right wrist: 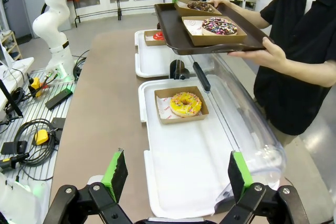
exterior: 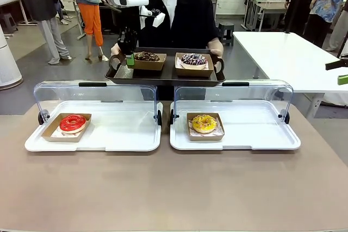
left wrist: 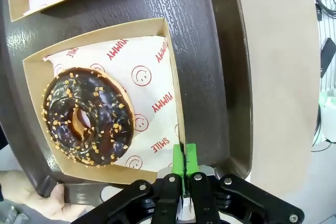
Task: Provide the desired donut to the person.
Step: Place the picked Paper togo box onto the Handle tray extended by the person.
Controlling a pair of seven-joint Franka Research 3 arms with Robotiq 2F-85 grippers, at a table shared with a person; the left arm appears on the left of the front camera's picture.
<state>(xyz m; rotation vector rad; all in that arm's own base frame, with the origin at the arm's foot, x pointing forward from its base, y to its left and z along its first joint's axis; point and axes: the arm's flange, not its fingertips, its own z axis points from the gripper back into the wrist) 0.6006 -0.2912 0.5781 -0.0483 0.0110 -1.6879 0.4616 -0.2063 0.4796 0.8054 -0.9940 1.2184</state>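
The person (exterior: 174, 17) in a black open shirt over a white T-shirt is standing at the far side of the table, holding up a dark brown plastic serving tray (exterior: 165, 75) with both hands on its handles. On that tray, a chocolate-glazed donut with nut crumbs (left wrist: 86, 116) is lying on printed white paper in a brown cardboard box (left wrist: 170, 51), and a second cardboard box just beside it is carrying a chocolate donut with coloured sprinkles (exterior: 194, 60). The left gripper (left wrist: 183, 157) is reaching over the tray's left end, its green-padded fingers (left wrist: 191, 156) sitting close together on either side of the nut donut box's thin wall; whether they are pinching it cannot be told. Nearer the robot than the tray, two white plastic display trays with raised clear lids are resting on the table: the one below the tray's left end (exterior: 136, 139) is holding a red-glazed donut (exterior: 72, 123) in a cardboard box, the other (exterior: 261, 137) a yellow-glazed donut (exterior: 204, 123) likewise boxed. The right gripper (right wrist: 176, 174) is hovering well short of the serving tray, above the near end of the yellow donut's display tray, fingers spread wide with nothing between them
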